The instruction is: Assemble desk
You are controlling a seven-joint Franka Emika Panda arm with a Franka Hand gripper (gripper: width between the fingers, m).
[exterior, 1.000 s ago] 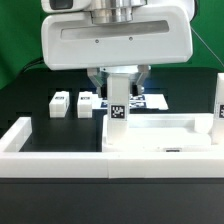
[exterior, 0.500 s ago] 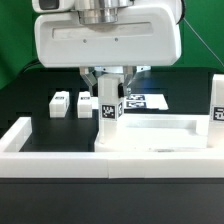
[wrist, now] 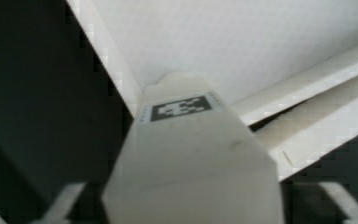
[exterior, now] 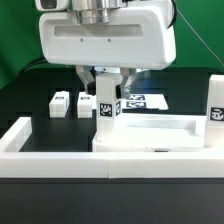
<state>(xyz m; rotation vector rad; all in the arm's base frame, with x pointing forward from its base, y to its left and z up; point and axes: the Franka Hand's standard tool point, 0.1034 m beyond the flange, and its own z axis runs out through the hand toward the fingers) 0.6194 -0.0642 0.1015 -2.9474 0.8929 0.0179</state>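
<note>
Fingers [exterior: 98,88] opening around upright leg post [exterior: 108,112] at tabletop [exterior: 170,135] corner; black table [exterior: 30,100], green backdrop [exterior: 15,40].

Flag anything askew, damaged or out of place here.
Nothing stands out. The pincer is opening around one leg post roughly upright at the tabletop corner. Two loose leg posts lie apart on the table beyond.

Exterior view: illumination was bright, diffuse, from overhead. White tabletop [exterior: 160,128] was near clipping; soft shadow lay inside rim. Resolution was low. Wrist view: leg post [wrist: 185,165] sat near lens, defocused; tag [wrist: 181,106] was smeared; table [wrist: 25,120] was underexposed.
</note>
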